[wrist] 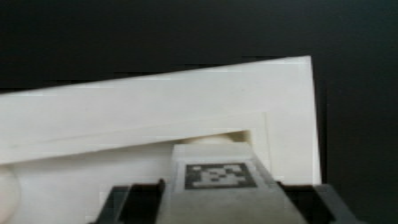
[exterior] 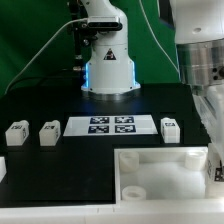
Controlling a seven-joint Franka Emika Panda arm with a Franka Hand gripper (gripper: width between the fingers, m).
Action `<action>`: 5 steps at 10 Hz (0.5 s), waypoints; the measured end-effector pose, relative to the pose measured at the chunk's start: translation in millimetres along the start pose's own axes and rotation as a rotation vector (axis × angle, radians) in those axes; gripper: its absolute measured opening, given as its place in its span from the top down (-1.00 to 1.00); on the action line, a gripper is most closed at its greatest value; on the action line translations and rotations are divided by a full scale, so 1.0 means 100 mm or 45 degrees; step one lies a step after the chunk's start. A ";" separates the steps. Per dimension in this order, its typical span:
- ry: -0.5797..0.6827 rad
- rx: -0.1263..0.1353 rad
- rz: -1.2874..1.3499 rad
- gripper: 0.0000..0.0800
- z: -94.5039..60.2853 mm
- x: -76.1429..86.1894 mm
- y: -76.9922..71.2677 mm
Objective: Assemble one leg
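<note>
Open black table in the middle; parts crowd the edges.

The marker board (exterior: pixel 111 125) lies flat mid-table, with three legs in the same row: two (exterior: pixel 16 133) (exterior: pixel 49 133) on the exterior view's left, one (exterior: pixel 170 127) on its right, gaps between them. The large white board (exterior: pixel 160 172) fills the near right. The arm base (exterior: pixel 108 62) blocks the back. In the wrist view, the gripper (wrist: pixel 217 190) holds a leg (wrist: pixel 217 172) against the board's wall (wrist: pixel 178 120).

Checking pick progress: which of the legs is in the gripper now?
The leg with its tag facing the wrist camera, between the gripper fingers over the white board. Three others sit on the table.
</note>
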State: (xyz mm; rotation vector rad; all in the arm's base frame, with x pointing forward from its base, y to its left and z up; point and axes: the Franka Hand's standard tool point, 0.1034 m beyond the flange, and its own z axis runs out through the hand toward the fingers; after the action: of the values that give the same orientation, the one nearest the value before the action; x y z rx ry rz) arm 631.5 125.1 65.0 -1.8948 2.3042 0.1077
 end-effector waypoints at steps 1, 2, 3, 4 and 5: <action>0.000 -0.001 -0.003 0.07 0.00 0.00 0.00; 0.000 -0.001 -0.093 -0.27 0.00 -0.01 0.00; 0.000 -0.001 -0.101 -0.27 0.01 -0.01 0.01; 0.005 -0.006 -0.246 -0.56 0.03 0.02 0.04; 0.010 -0.011 -0.519 -0.60 0.04 0.04 0.06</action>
State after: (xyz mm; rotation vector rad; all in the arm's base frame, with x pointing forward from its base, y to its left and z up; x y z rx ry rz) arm 625.5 122.9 59.9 -2.3235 1.8738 0.0607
